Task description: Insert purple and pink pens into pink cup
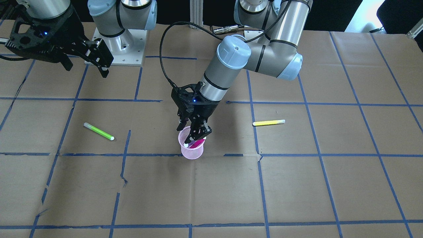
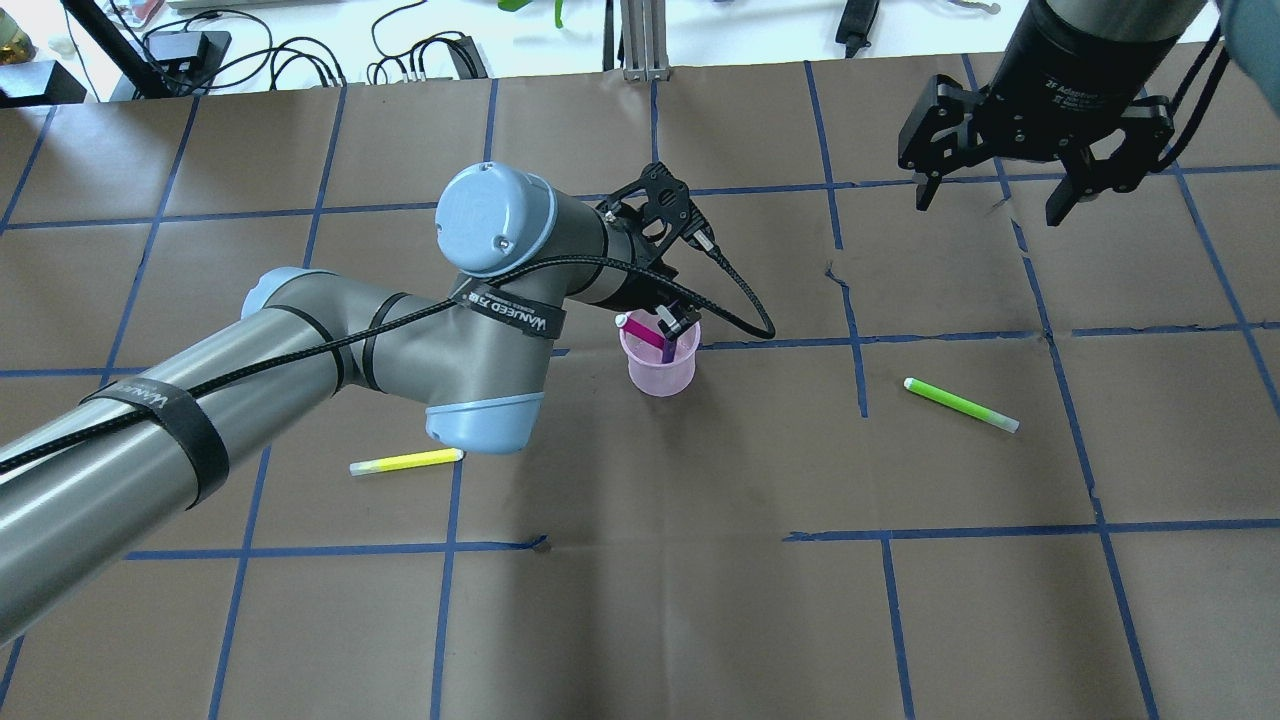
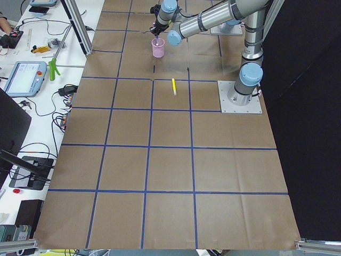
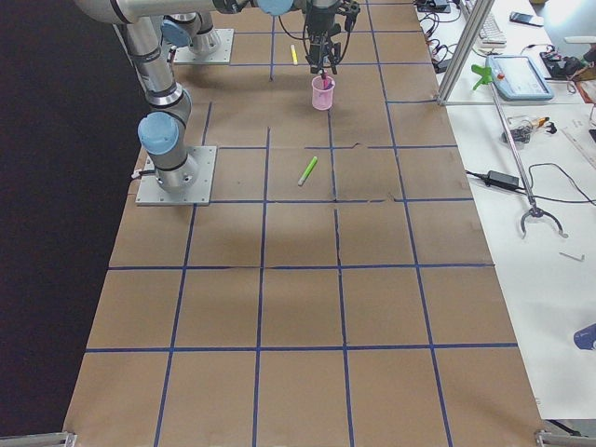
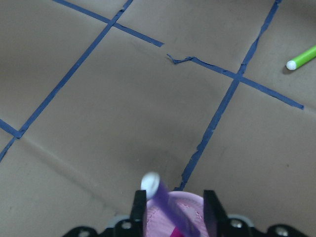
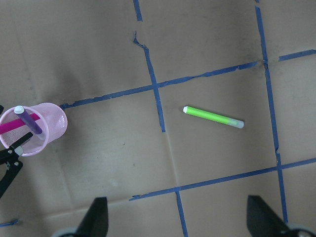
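Note:
The pink mesh cup [image 2: 660, 372] stands upright near the table's middle; it also shows in the front view [image 1: 192, 151]. A purple pen [image 6: 30, 122] with a white cap leans in it, cap end up. A pink pen [image 6: 11, 127] also lies inside the cup. My left gripper [image 1: 195, 138] hovers right over the cup's mouth. In the left wrist view its fingers [image 5: 139, 210] stand apart on either side of the purple pen [image 5: 165, 202] without touching it, so it is open. My right gripper [image 2: 1000, 200] is open and empty, raised at the far right.
A green pen [image 2: 960, 404] lies on the paper to the right of the cup. A yellow pen [image 2: 406, 462] lies to the left, near my left arm's elbow. Blue tape lines cross the brown paper. Cables and gear lie beyond the far edge.

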